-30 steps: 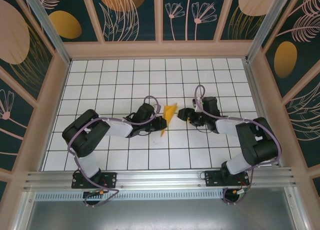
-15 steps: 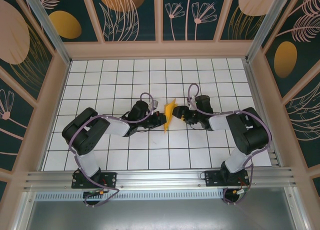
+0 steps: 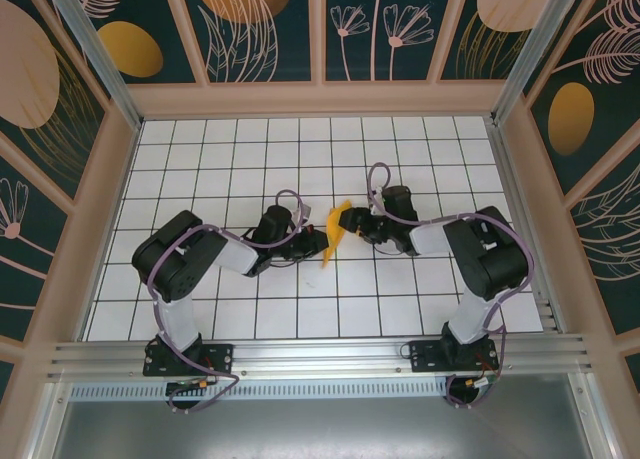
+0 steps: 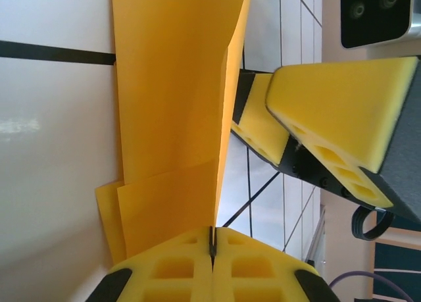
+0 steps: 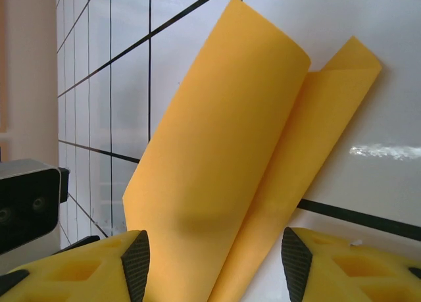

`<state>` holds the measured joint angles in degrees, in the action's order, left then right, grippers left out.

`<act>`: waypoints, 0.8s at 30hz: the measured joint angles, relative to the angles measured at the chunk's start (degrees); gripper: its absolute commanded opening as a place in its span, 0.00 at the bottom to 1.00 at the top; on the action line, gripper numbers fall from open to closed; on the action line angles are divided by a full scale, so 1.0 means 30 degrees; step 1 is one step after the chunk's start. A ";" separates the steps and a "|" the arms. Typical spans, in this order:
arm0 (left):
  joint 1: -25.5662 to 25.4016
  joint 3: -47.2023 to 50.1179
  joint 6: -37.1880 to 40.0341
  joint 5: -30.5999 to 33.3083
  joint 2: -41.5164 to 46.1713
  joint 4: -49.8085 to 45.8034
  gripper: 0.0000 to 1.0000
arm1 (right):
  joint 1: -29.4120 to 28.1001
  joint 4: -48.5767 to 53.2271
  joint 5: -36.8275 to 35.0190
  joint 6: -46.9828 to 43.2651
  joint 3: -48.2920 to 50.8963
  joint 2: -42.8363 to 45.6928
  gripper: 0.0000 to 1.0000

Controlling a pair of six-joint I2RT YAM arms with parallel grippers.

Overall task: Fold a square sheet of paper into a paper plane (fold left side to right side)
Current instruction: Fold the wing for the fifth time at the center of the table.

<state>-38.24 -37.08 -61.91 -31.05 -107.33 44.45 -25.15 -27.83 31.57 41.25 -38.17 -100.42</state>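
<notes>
Your right gripper [image 3: 349,222] slides left from just beside the sheet of paper [image 3: 337,233] and now straddles its right edge, with the jaws a bit narrower than a second ago. The right elbow swings left with it. The sheet lay flatter before; now it's curled up and looks narrower from above.

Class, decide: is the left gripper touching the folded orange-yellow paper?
Touching. The left wrist view shows the left gripper shut, pinching an edge of the folded paper.
</notes>
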 measured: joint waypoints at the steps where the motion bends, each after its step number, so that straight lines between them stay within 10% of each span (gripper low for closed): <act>1: 0.0000 0.0007 -0.0073 -0.0022 -0.0087 0.0153 0.07 | -0.0036 0.0102 -0.0036 0.0015 -0.0109 -0.0066 0.56; 24: 0.0007 0.0044 -0.0612 -0.0313 -0.0998 0.1195 0.18 | -0.0262 0.5435 -0.0699 0.0430 -0.3453 -0.1370 0.45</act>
<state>-38.22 -36.95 -63.75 -31.99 -110.32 48.03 -25.93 -11.53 29.47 42.54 -48.53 -104.53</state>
